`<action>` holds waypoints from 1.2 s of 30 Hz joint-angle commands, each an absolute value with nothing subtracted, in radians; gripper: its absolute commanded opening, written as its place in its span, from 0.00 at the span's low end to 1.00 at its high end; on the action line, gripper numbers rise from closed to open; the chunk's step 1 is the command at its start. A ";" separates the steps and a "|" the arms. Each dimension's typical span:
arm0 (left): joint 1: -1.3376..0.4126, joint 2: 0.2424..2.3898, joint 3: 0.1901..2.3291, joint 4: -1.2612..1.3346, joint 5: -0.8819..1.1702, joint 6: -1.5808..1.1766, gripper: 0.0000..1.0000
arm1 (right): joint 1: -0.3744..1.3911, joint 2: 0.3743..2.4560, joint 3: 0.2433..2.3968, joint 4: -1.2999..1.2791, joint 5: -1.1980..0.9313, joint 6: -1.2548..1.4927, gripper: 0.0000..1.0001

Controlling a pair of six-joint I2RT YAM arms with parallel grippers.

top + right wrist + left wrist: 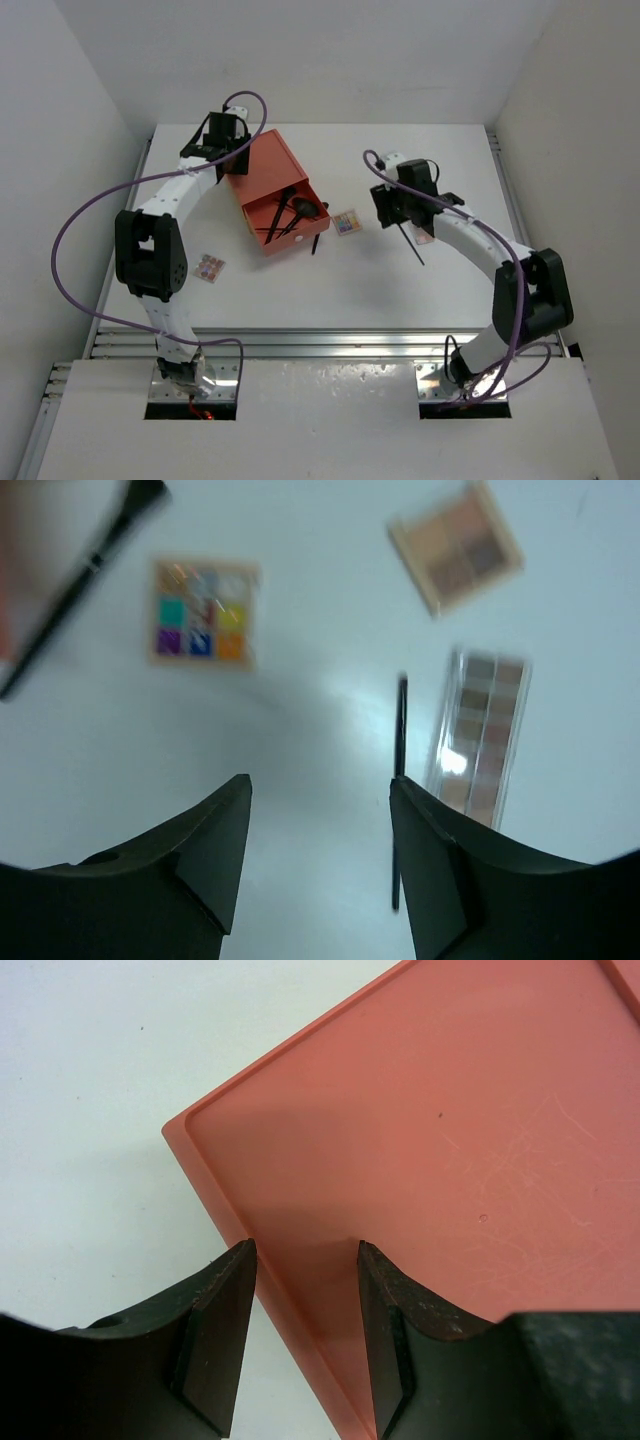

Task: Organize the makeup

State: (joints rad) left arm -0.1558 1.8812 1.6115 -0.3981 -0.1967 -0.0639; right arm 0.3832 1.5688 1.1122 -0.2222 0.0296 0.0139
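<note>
Makeup was scattered ahead of the right pincer (pixel 320 815): multicoloured palette (pixel 203 614) ahead-left, beige four-pan palette (pixel 456 547) ahead-right, long pink-brown palette (pixel 480 735) just outside its right-side finger, thin black pencil (pixel 401 730) just inside that finger. Jaws were spread wide, nothing held; bare table (pixel 310 700) was left open between them. Right arm (pixel 480 245) was bent at the elbow, wrist tipped down. Brushes (pixel 285 212) were seen in the open drawer (pixel 300 240). Left pincer (pixel 305 1260) was spread wide astride the orange-red box (pixel 450 1160) corner edge, contact not discernible; left arm (pixel 150 250) was arched far forward.
</note>
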 commanded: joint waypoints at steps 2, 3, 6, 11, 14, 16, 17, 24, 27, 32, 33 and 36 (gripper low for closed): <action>-0.146 1.845 1.612 -0.417 -0.210 -0.057 0.50 | 0.290 1.577 1.011 -0.360 0.092 0.138 0.55; -0.146 1.845 1.612 -0.417 -0.210 -0.057 0.50 | 0.279 1.597 1.028 -0.379 0.091 0.140 0.52; -0.146 1.855 1.612 -0.417 -0.210 -0.057 0.50 | 0.216 1.658 1.067 -0.495 0.081 0.163 0.49; -0.146 1.855 1.612 -0.417 -0.210 -0.057 0.50 | 0.180 1.724 1.075 -0.552 0.092 0.172 0.52; -0.146 1.855 1.612 -0.417 -0.210 -0.048 0.50 | 0.157 1.765 1.083 -0.540 0.061 0.175 0.53; -0.146 1.855 1.612 -0.417 -0.210 -0.048 0.50 | 0.143 1.817 1.106 -0.538 0.051 0.176 0.53; -0.146 1.855 1.612 -0.417 -0.210 -0.048 0.50 | 0.138 1.831 1.114 -0.540 0.043 0.170 0.53; -0.146 1.845 1.603 -0.417 -0.228 -0.048 0.50 | 0.124 1.947 1.210 -0.575 0.008 0.167 0.41; -0.146 1.845 1.603 -0.417 -0.229 -0.048 0.50 | 0.133 1.986 1.265 -0.597 0.005 0.169 0.40; -0.146 1.845 1.603 -0.417 -0.229 -0.048 0.50 | 0.185 2.062 1.377 -0.655 0.031 0.134 0.31; -0.146 1.845 1.603 -0.417 -0.229 -0.048 0.50 | 0.192 2.068 1.384 -0.681 0.046 0.126 0.29; -0.146 1.845 1.603 -0.417 -0.229 -0.048 0.50 | 0.227 2.088 1.391 -0.692 0.080 0.106 0.18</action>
